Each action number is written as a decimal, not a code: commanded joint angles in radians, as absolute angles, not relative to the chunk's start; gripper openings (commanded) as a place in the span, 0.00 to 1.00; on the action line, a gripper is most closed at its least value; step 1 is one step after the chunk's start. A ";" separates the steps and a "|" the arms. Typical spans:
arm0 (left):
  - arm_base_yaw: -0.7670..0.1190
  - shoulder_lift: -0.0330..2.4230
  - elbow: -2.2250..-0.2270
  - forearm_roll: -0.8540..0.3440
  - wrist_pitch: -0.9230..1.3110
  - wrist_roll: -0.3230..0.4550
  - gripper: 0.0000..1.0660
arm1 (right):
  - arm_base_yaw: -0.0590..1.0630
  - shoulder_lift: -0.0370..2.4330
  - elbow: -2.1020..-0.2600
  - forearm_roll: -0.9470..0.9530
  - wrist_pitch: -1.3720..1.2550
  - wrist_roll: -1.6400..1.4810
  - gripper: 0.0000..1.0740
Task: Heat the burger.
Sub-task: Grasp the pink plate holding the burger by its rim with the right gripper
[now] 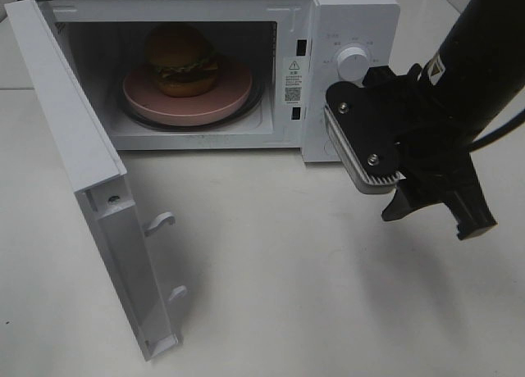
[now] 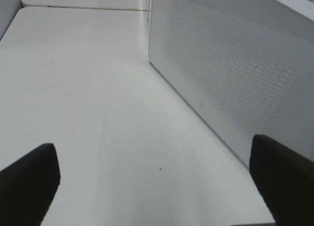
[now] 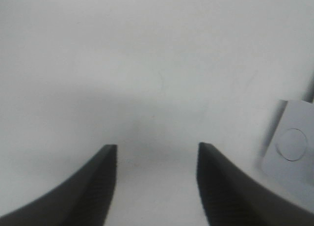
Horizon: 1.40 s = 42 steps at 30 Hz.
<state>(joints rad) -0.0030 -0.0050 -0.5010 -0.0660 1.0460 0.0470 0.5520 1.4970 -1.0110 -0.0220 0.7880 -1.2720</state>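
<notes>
Glossy brown-bunned burger on pink plate inside microwave

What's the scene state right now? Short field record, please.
burger: on the pink plate, inside the microwave
door: wide open, not yet closed
left gripper: open, empty, over the table beside the microwave's open door
right gripper: open, empty, near the dial, touching nothing
</notes>
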 commanded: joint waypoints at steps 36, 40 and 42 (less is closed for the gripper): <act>0.002 -0.025 -0.497 -0.071 1.037 0.047 0.92 | 0.657 1.691 -1.224 -0.130 0.560 -1.215 0.88; 0.002 -0.025 -0.497 -0.071 1.037 0.047 0.92 | 0.656 1.736 -1.264 -0.129 0.553 -1.215 0.88; 0.002 -0.025 -0.497 -0.071 1.037 0.047 0.92 | 0.656 1.751 -1.283 -0.129 0.550 -1.215 0.87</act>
